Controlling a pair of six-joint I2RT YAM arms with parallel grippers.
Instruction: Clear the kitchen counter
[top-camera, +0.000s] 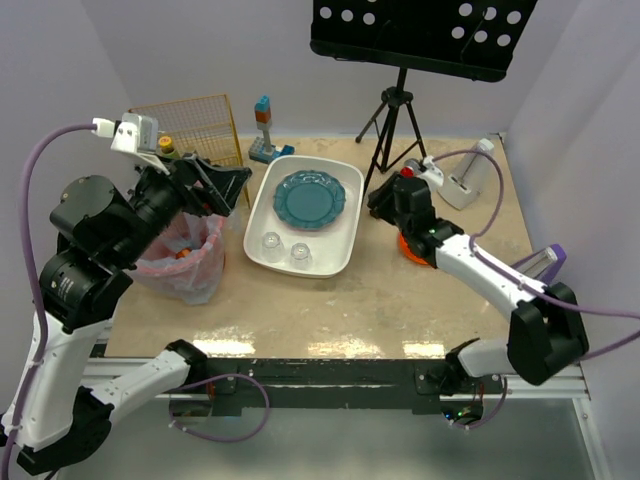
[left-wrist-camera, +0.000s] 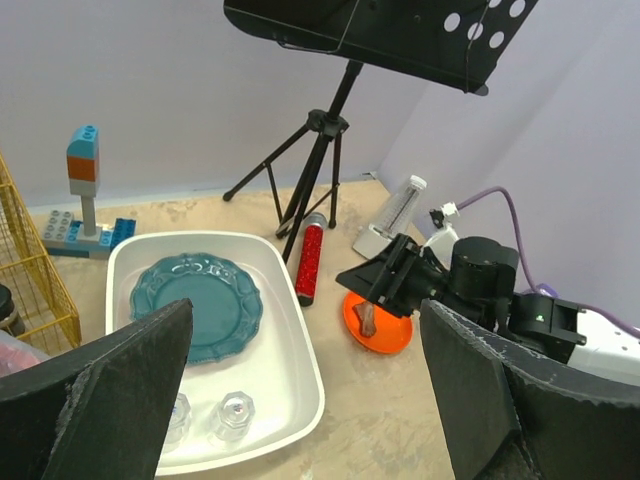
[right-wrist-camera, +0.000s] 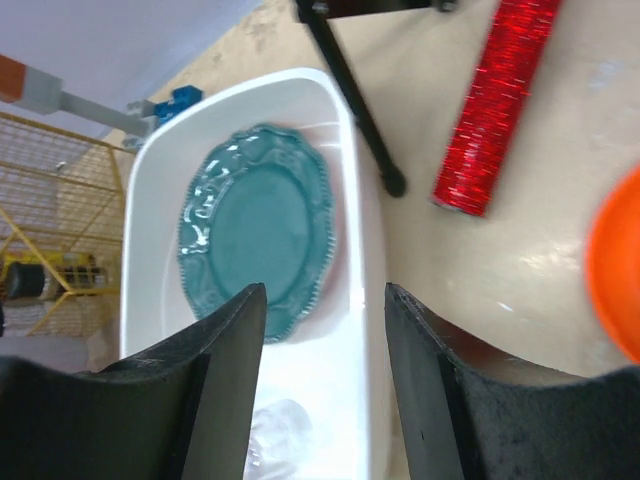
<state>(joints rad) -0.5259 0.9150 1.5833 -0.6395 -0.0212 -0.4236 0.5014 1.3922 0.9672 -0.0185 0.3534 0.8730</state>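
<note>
The counter (top-camera: 330, 310) lies bare along its 6 o'clock edge, tub (top-camera: 257, 215) central; left gripper (top-camera: 238, 186) gapes wide at 9 o'clock, right gripper (top-camera: 375, 200) half-spread, empty, beside the tub's 3 o'clock rim.

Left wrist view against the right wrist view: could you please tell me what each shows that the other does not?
Only the left wrist: the right arm, a white device, the stand's top, a brown piece on the orange dish. Only the right wrist: yellow bits behind the basket mesh. Both: tub, teal plate, red tube, orange dish.
</note>
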